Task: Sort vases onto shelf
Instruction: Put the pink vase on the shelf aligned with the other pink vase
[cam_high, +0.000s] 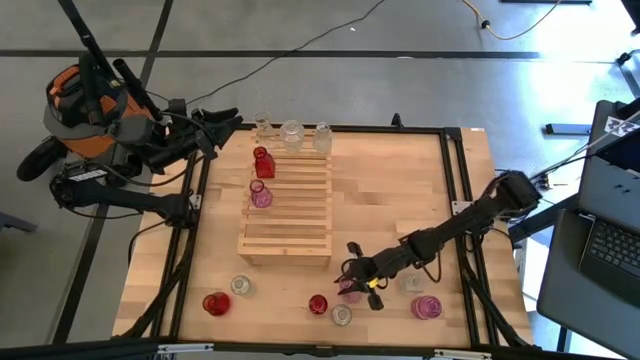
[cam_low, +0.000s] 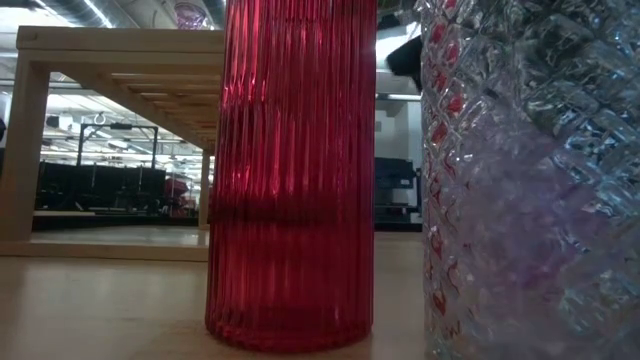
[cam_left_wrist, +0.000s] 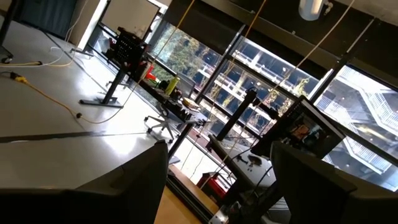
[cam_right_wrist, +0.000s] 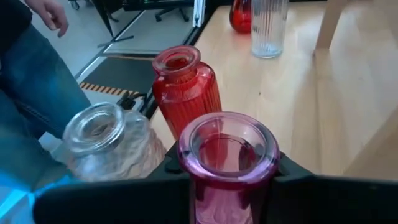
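Your right gripper (cam_right_wrist: 227, 180) squeezes a pink vase (cam_right_wrist: 227, 162) near the shelf's (cam_high: 290, 215) front end, by its neck so it stays upright. Beside it stand a red vase (cam_right_wrist: 185, 90) and a clear vase (cam_right_wrist: 106, 143). Only the high view shows your left gripper (cam_high: 222, 125) off beyond the shelf's far end; its fingers I cannot tell.

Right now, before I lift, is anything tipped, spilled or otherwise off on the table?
Nothing stands out. The right end effector grips an upright pink vase near the table's front edge; the red ribbed vase and clear textured vase beside it stand upright. The vases on the shelf look upright too. The left end effector waits off the table.
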